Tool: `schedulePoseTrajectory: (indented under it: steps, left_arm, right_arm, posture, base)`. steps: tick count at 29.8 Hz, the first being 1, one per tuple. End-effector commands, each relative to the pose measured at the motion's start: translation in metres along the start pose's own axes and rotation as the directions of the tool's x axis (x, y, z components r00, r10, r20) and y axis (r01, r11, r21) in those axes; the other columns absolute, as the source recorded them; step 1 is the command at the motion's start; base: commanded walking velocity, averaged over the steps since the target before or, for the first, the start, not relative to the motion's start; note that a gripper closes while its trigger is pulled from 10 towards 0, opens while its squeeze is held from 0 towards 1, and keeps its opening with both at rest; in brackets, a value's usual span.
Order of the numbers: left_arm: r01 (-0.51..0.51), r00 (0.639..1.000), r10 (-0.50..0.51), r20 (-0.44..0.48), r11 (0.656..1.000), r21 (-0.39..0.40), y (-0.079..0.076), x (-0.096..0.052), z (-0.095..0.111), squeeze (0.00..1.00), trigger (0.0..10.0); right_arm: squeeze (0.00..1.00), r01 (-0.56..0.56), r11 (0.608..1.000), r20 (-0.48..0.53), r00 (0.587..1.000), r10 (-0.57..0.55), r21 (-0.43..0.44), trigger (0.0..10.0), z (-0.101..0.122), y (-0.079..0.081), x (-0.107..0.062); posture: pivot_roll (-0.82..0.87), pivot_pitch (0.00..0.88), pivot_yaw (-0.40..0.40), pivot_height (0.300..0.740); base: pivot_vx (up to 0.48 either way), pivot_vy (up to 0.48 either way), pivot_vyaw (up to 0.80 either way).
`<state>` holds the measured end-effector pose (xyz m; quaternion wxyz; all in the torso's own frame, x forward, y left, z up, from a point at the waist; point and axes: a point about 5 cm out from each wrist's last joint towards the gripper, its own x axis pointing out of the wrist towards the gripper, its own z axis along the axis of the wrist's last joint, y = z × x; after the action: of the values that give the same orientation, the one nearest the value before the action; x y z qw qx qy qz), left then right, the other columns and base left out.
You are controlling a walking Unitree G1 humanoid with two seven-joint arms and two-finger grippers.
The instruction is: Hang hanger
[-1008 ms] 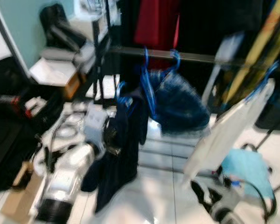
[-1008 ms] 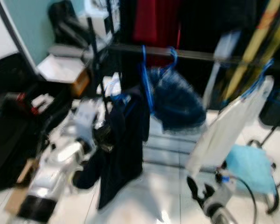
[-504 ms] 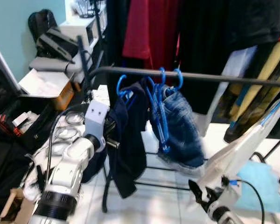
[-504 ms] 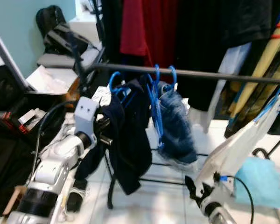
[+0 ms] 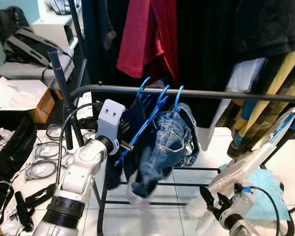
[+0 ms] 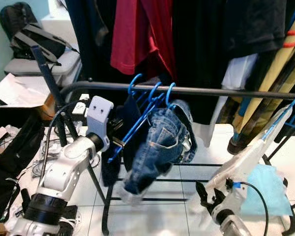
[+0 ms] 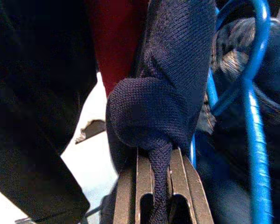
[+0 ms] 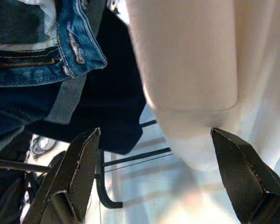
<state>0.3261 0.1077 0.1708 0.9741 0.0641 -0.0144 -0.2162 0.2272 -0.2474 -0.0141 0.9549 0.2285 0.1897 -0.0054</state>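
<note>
I see a white tile floor, a teal wall far left, cables strewn left.

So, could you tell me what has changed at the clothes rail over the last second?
The camera has moved closer and the view has sharpened. The left gripper, still shut on the navy garment, has risen toward the rail. The jeans now swing out toward the robot, tilting on their blue hanger. The right gripper stays open, low by the white garment.
</note>
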Motion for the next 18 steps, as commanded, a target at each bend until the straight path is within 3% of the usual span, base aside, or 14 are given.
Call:
schedulePoseTrajectory:
  steps: [1,3,11,15,18]
  left_arm:
    - [-0.012,0.999,0.011,0.038,1.0,0.017,-0.001,0.002,0.012,0.0,10.0]
    - [-0.054,0.998,0.054,-0.028,0.998,0.017,0.001,0.001,0.005,0.0,10.0]
    - [-0.112,0.991,0.112,-0.076,0.994,0.011,0.005,-0.001,-0.001,0.0,10.0]
    - [-0.208,0.969,0.202,-0.145,0.978,-0.024,0.015,-0.013,-0.015,0.0,10.0]
    - [-0.223,0.963,0.215,-0.164,0.974,-0.031,0.016,-0.015,-0.02,0.0,10.0]
  right_arm:
    - [0.0,0.015,1.0,-0.023,1.0,-0.015,0.002,10.0,-0.006,-0.003,-0.003]
    - [0.0,0.017,1.0,-0.025,1.0,-0.017,0.004,10.0,-0.006,-0.004,-0.003]
    - [0.0,0.019,1.0,-0.027,0.999,-0.019,0.006,10.0,-0.006,-0.004,-0.003]
    - [0.0,0.018,1.0,-0.031,0.999,-0.018,0.009,10.0,-0.006,-0.004,-0.003]
    - [0.0,0.018,1.0,-0.032,0.999,-0.018,0.01,10.0,-0.006,-0.004,-0.003]
  posture:
    - [-0.08,0.043,-0.014,0.74]
    - [-0.08,0.045,-0.014,0.74]
    - [-0.08,0.046,-0.013,0.74]
    - [-0.08,0.049,-0.017,0.74]
    - [-0.08,0.049,-0.017,0.74]
  base:
    - [0.0,0.0,0.0]
    - [0.0,0.0,0.0]
    - [0.0,0.0,0.0]
    - [0.0,0.0,0.0]
    - [0.0,0.0,0.0]
